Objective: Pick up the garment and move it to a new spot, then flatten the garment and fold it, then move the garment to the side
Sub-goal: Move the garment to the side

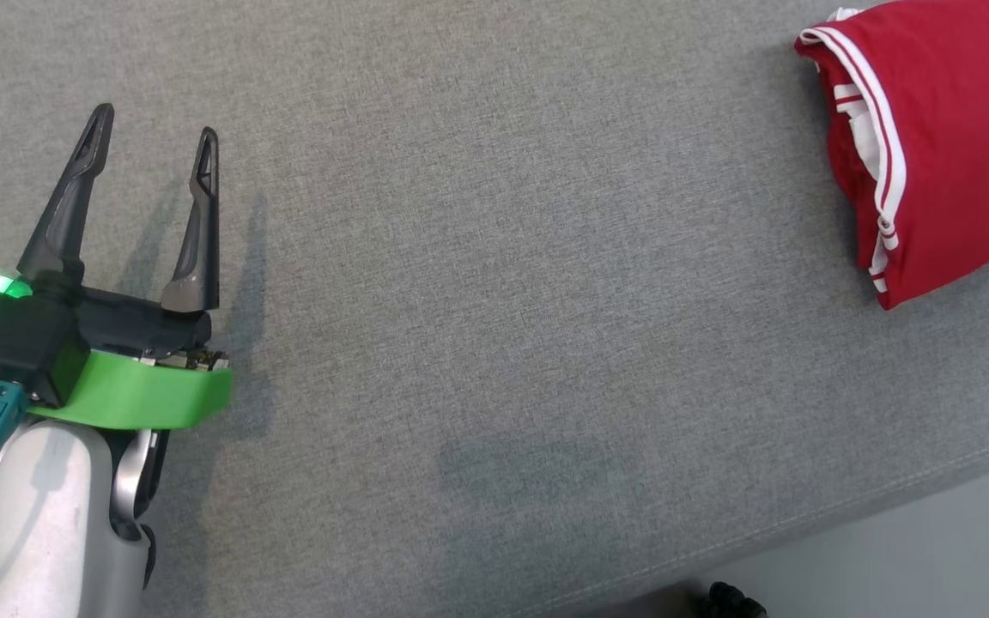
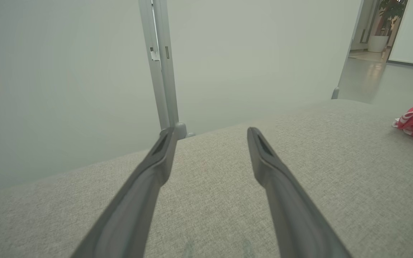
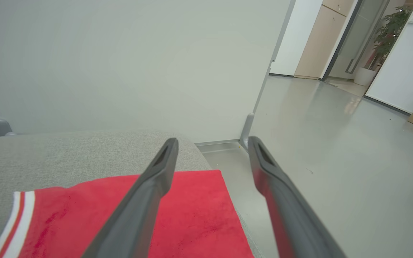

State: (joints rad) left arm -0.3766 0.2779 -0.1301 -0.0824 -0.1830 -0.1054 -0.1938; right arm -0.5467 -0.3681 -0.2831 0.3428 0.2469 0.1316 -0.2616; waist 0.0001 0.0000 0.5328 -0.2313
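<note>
Garment (image 1: 941, 146) lies folded on grey couch (image 1: 494, 300).

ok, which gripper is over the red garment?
The right gripper: it is open above the red garment at the edge of the grey cushion. The left gripper is over bare cushion, far from it.

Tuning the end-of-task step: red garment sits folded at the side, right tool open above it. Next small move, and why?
Probably lift the right tool clear: it stands open, holding nothing, above the folded red white-striped garment, which lies by the edge of the grey fabric surface.
</note>
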